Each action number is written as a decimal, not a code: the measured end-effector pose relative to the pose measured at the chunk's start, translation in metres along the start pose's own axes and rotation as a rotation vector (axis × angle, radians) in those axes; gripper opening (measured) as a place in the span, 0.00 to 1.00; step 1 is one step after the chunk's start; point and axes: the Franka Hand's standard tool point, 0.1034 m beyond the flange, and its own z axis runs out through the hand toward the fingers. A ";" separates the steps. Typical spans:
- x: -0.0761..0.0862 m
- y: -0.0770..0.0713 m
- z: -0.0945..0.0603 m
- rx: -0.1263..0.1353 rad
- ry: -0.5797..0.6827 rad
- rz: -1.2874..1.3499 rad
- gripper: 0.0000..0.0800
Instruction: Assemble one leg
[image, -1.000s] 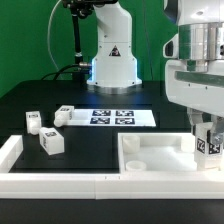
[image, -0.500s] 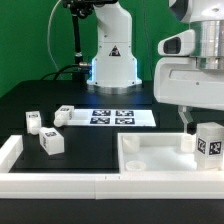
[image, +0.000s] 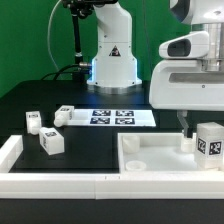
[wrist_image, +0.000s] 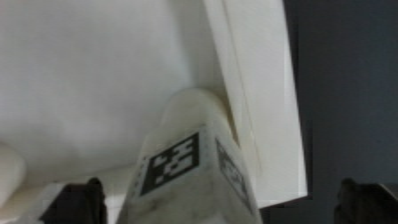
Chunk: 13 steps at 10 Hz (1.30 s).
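One leg (image: 210, 140), a white block with a black-and-white tag, stands upright in the near right corner of the large white tray-like part (image: 150, 160). My gripper (image: 200, 120) hangs just above it, open, with one dark finger (image: 185, 123) beside the leg's top. In the wrist view the leg (wrist_image: 187, 160) stands between my fingertips (wrist_image: 80, 203), with a gap on each side. It stands against the tray's raised wall (wrist_image: 249, 80). Three more legs (image: 33, 122) (image: 52, 142) (image: 64, 114) lie loose on the black table at the exterior view's left.
The marker board (image: 112, 117) lies flat behind the tray. The arm's white base (image: 112, 60) stands at the back. A white rail (image: 60, 182) runs along the front edge, with a raised end (image: 10, 150) at the exterior view's left.
My gripper was low around the leg in the tray corner. It has since opened, and the leg has stayed standing in place.
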 end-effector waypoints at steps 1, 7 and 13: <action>0.002 0.005 0.000 -0.005 0.003 -0.166 0.81; 0.002 0.007 0.001 -0.002 0.003 0.084 0.36; 0.001 0.007 0.002 -0.003 0.001 0.965 0.36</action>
